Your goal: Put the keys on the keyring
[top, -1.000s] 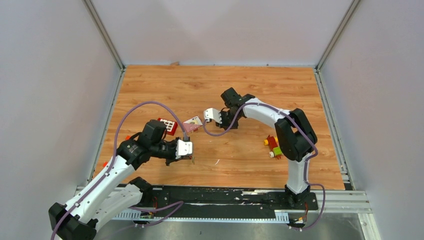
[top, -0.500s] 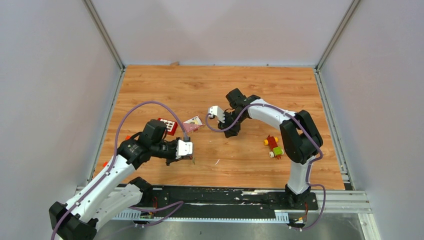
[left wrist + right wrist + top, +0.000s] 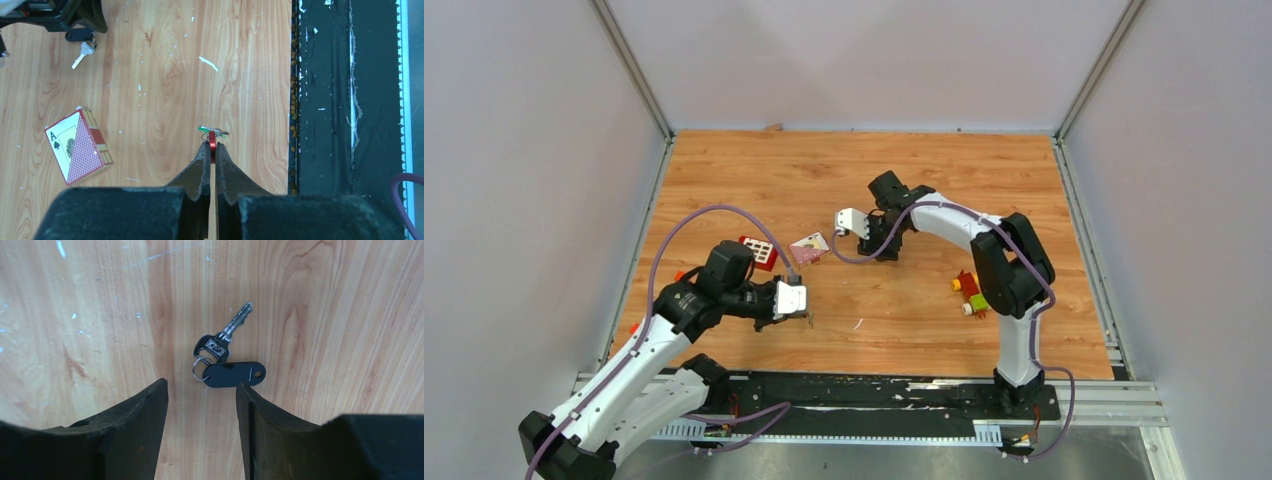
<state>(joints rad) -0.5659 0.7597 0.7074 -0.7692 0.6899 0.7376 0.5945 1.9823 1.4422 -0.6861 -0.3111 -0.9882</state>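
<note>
My left gripper (image 3: pixel 212 146) (image 3: pixel 792 298) is shut on the red keyring (image 3: pixel 212 137), which sticks out past the fingertips well above the wood. A green key (image 3: pixel 206 129) on a small wire ring sits at the keyring's tip, touching it. The black key (image 3: pixel 221 342), a metal blade with a black oval tag (image 3: pixel 234 375) on a small ring, lies flat on the table. My right gripper (image 3: pixel 201 386) (image 3: pixel 854 222) hovers just short of it, open, with nothing between the fingers. The left wrist view also shows this key (image 3: pixel 82 49) at its top left.
A playing-card box (image 3: pixel 809 246) (image 3: pixel 75 145) lies between the two grippers. A red box with white squares (image 3: pixel 760 250) sits beside my left arm. A red-yellow-green toy block cluster (image 3: pixel 970 292) lies at the right. The black base rail (image 3: pixel 325 100) runs along the near table edge.
My right gripper's jaws have gone from shut to open, and that arm shifted slightly back and forth near the table's middle. The left arm and keyring have stayed put.
</note>
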